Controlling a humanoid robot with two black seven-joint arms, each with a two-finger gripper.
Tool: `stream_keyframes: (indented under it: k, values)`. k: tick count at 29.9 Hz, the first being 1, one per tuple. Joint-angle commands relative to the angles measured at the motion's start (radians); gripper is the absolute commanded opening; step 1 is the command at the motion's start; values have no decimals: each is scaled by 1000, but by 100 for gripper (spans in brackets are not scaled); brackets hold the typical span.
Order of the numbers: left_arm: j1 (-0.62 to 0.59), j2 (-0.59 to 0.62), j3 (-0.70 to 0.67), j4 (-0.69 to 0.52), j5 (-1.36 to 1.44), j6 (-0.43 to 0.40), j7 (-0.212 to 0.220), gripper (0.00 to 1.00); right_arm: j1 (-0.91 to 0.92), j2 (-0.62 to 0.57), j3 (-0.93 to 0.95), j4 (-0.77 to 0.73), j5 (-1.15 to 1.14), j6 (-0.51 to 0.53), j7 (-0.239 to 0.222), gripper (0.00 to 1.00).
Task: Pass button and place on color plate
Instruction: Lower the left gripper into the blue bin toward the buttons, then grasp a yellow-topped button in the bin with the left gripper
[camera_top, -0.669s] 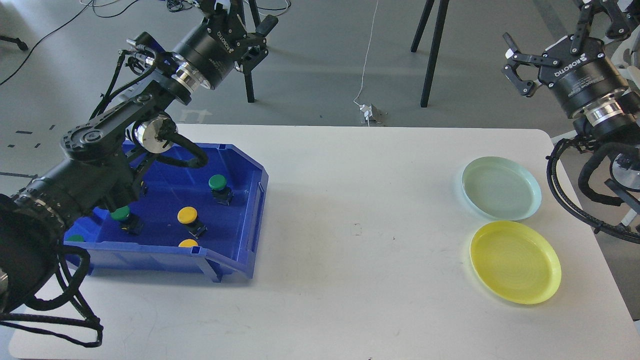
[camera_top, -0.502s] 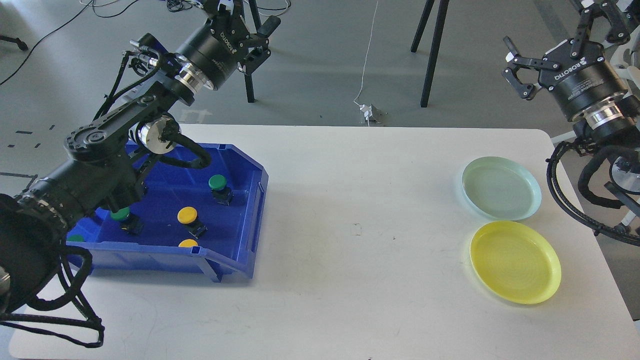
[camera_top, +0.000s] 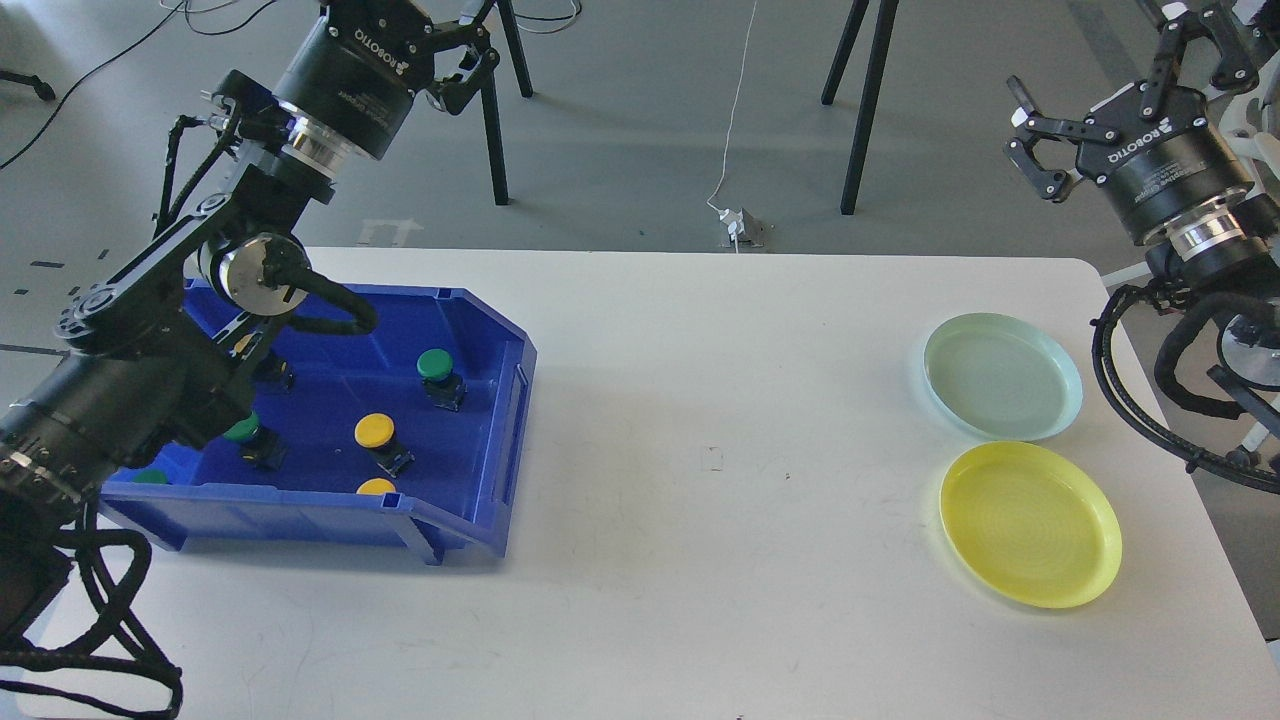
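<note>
item: blue bin (camera_top: 500, 420) at the left of the white tabletop (camera_top: 700, 560), holding green buttons (camera_top: 435, 365) and yellow buttons (camera_top: 375, 431), none lifted; pale green plate (camera_top: 1003, 376) and yellow plate (camera_top: 1030, 524) at the right, both bare. left pincer (camera_top: 462, 48), upper left of the frame, raised beyond the bin with nothing in it, its spread not clear enough to tell; right pincer (camera_top: 1025, 125), upper right, fingers apart and empty. stage, by my reckoning: the first pick is not yet made, and the next move calls for the left pincer to descend into the bin over one button.

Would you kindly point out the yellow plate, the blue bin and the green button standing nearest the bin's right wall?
yellow plate (camera_top: 1030, 523), head view, its centre.
blue bin (camera_top: 505, 440), head view, right wall.
green button (camera_top: 434, 364), head view, its cap.
</note>
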Motion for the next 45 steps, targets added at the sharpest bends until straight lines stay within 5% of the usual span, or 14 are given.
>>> stream_keyframes:
  k: [1, 10, 19, 29, 45]
  values:
    - [16, 170, 36, -232, 143, 0, 0, 100, 0, -2, -2, -1, -1, 0, 0, 99]
    - [-269, 480, 568, -291, 612, 117, 0, 100, -17, -2, -8, -23, -3, 0, 0, 99]
    - [-535, 493, 1089, -280, 997, 280, 0, 100, -44, -3, -2, -35, -3, 0, 0, 99]
    - [-515, 482, 1231, -179, 1188, 285, 0, 100, -72, -3, -3, -55, -3, 0, 0, 99]
    - [-320, 298, 1230, 91, 1188, 288, 0, 100, -104, -6, -3, -80, -3, 0, 0, 99]
